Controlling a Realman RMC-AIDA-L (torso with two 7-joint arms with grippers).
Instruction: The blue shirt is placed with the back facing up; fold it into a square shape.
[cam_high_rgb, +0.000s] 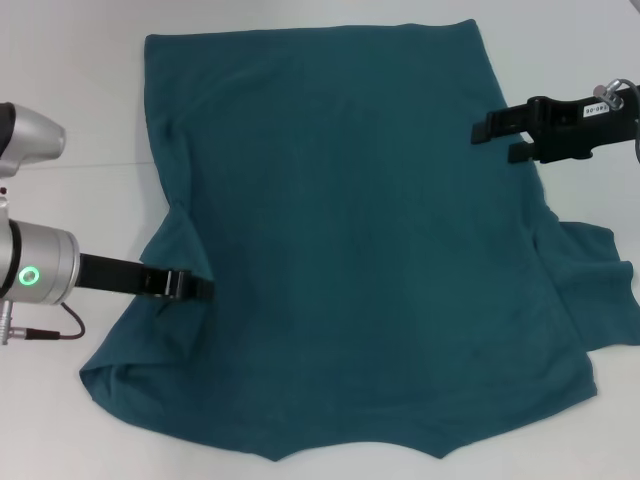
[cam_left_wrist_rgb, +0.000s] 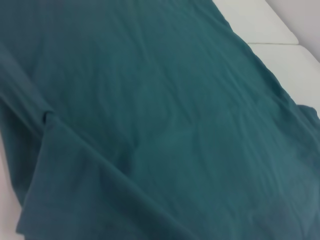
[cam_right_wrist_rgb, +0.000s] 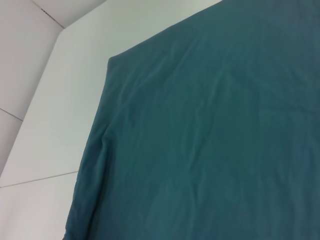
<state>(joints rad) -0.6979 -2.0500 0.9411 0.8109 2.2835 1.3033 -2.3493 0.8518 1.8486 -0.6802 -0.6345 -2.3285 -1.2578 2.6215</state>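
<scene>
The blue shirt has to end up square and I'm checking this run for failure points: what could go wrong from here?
1. The left gripper sits low at a bunched crease on the blue shirt; pulling there may fold in wrinkles.
2. The right gripper is farther up the opposite edge, so an uneven lift could skew the fold.
3. The sleeve near the right arm lies spread outward and may stick out.

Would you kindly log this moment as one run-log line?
blue shirt: flat, left sleeve folded inward | left gripper: at its left sleeve edge | right gripper: open, over its right edge
</scene>
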